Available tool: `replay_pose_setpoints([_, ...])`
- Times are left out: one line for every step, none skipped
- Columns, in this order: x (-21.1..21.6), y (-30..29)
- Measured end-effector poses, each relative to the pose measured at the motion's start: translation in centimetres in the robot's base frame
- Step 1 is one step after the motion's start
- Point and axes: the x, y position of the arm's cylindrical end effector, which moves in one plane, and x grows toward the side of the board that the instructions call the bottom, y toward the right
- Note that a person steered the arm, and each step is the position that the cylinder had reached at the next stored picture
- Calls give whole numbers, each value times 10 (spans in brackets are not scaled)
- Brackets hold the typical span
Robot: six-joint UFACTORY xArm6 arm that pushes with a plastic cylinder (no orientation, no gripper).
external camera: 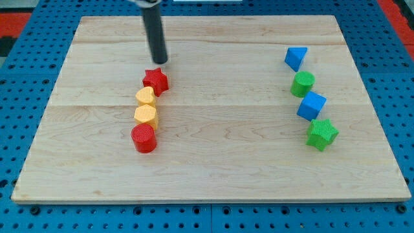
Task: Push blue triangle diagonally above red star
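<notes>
The blue triangle (295, 57) lies near the view's upper right, at the top of a column of blocks. The red star (155, 80) lies left of the middle, at the top of another column. My tip (160, 61) is just above the red star, close to its upper edge, far to the left of the blue triangle. I cannot tell whether the tip touches the star.
Below the red star sit a yellow heart (145, 97), a yellow hexagon (146, 115) and a red cylinder (144, 138). Below the blue triangle sit a green cylinder (302, 84), a blue cube (312, 105) and a green star (321, 134). The wooden board (213, 162) lies on blue pegboard.
</notes>
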Motion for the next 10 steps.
replay_pose_setpoints([-45, 92])
replay_pose_setpoints([-64, 190])
replay_pose_setpoints([-59, 287])
replay_pose_setpoints([-25, 320])
replay_pose_setpoints([12, 294])
replay_pose_setpoints([29, 255])
replay_pose_setpoints([32, 206])
replay_pose_setpoints([9, 199])
replay_pose_setpoints([-5, 189])
replay_pose_setpoints([-14, 159])
